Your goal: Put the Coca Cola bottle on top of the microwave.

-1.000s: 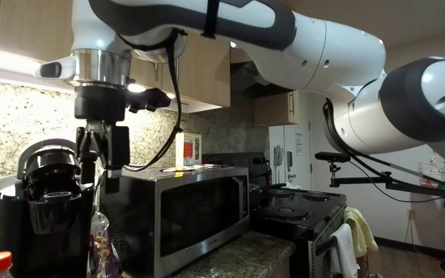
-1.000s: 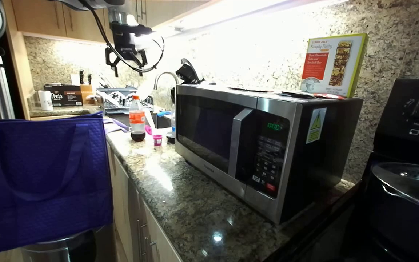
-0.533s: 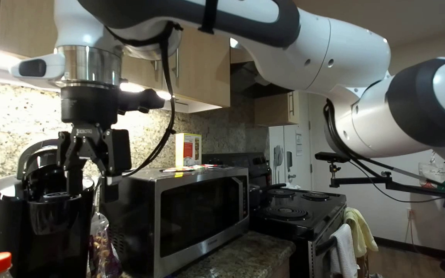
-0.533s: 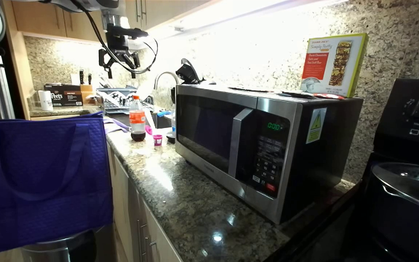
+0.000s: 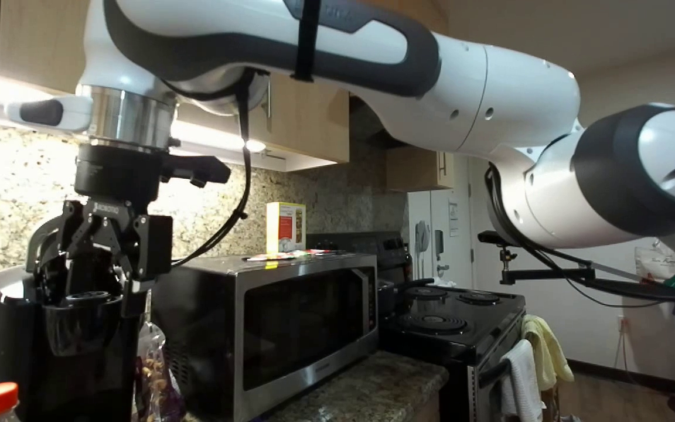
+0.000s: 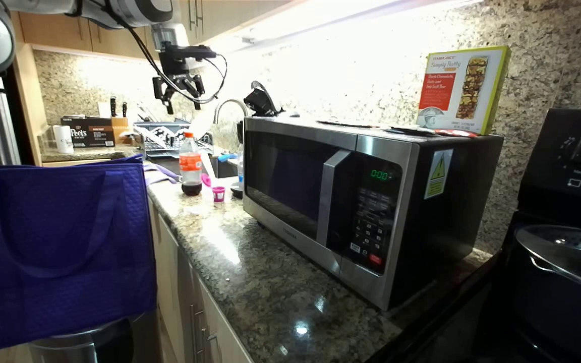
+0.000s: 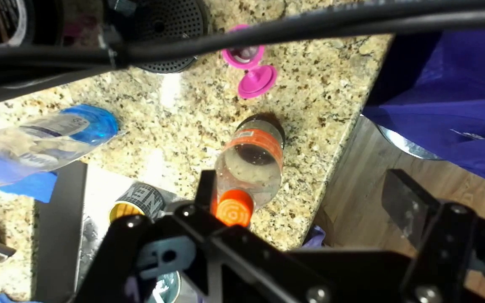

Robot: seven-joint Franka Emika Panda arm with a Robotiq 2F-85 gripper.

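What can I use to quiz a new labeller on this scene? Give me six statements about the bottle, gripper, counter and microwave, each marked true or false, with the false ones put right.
1. The Coca Cola bottle stands upright on the counter. True.
2. The gripper is shut on the bottle. False: it is open and holds nothing.
3. A pink cup sits near the bottle. True.
4. The bottle is uncapped. False: an orange cap is on it.
5. The bottle is full. False: dark liquid fills only its lowest part.
6. On the microwave, the green display reads 0:00. True.
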